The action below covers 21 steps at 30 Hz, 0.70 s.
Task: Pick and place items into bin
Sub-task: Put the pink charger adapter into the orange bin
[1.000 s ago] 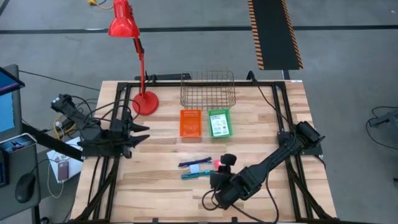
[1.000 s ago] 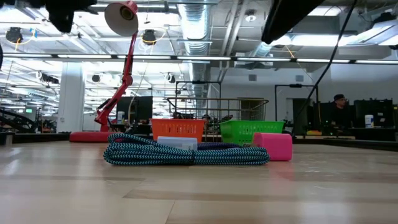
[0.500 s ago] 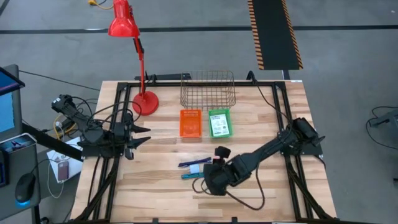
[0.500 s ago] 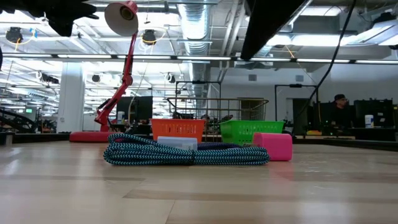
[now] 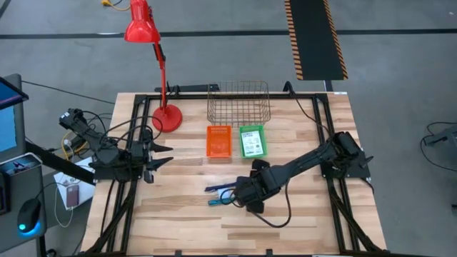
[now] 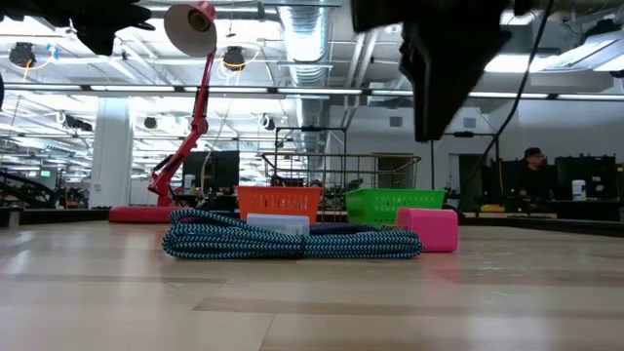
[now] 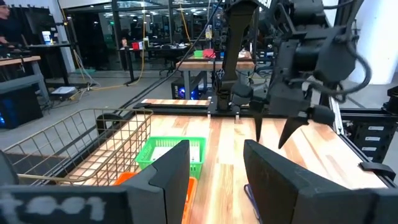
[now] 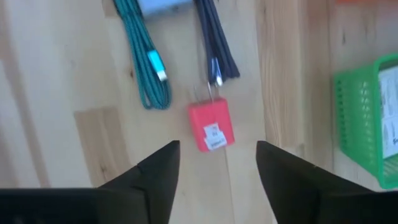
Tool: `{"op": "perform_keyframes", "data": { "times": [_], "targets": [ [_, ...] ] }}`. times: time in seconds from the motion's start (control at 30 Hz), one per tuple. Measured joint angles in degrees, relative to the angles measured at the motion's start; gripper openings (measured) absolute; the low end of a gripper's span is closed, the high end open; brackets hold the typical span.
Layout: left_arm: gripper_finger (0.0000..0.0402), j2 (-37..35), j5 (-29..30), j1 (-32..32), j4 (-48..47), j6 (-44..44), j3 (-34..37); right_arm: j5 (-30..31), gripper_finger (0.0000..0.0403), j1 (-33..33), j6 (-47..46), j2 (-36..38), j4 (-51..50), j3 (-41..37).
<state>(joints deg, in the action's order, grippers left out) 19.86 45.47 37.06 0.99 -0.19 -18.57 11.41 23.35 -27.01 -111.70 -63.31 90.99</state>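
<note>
A teal braided cable [image 8: 148, 70], a dark blue cable [image 8: 216, 45] and a pale flat card [image 8: 163, 5] lie together on the table, with a small red-pink block [image 8: 211, 126] flat beside them. From the low view, the teal cable [image 6: 292, 240] and the block [image 6: 429, 229] sit side by side. My right gripper [image 8: 217, 180] hangs open above the block, pointing down and touching nothing; in the high view it [image 5: 245, 193] covers the block. My left gripper [image 7: 217, 180] waits open over the table's left edge [image 5: 158, 153].
An orange bin [image 5: 219, 140] and a green bin [image 5: 252, 141] holding a white labelled card stand just beyond the items. Behind them is a wire basket [image 5: 238, 102]. A red desk lamp [image 5: 166, 118] stands at far left. Bare wood lies toward the near edge.
My right gripper has swung from near the table's near edge toward the far side and slightly left, ending over the red-pink block, and has come down into the low view. It has opened wider. The items have not moved.
</note>
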Motion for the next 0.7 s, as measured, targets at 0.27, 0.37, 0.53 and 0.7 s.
{"op": "perform_keyframes", "data": {
  "times": [0.27, 0.37, 0.53, 0.7],
  "targets": [
    [0.0142, 0.0, 0.0, 0.0, 0.0, 0.4, 0.0, 0.5, 0.0232, 0.3, -0.1, 0.0, 4.7, -3.2],
    [0.0142, 0.0, -0.1, 0.0, 0.0, 0.3, 0.0, 0.1, 0.0232, 0.3, -0.1, 0.0, 5.3, -4.3],
    [0.0142, 0.0, -0.1, 0.0, -0.1, 0.2, 0.0, -0.1, 0.0232, 0.3, 0.0, 0.0, 5.4, -4.7],
    [0.0142, 0.0, -0.1, 0.0, -0.1, 0.1, 0.0, 0.1, 0.0232, 0.3, 0.4, 0.0, 5.5, -4.7]
  ]
}}
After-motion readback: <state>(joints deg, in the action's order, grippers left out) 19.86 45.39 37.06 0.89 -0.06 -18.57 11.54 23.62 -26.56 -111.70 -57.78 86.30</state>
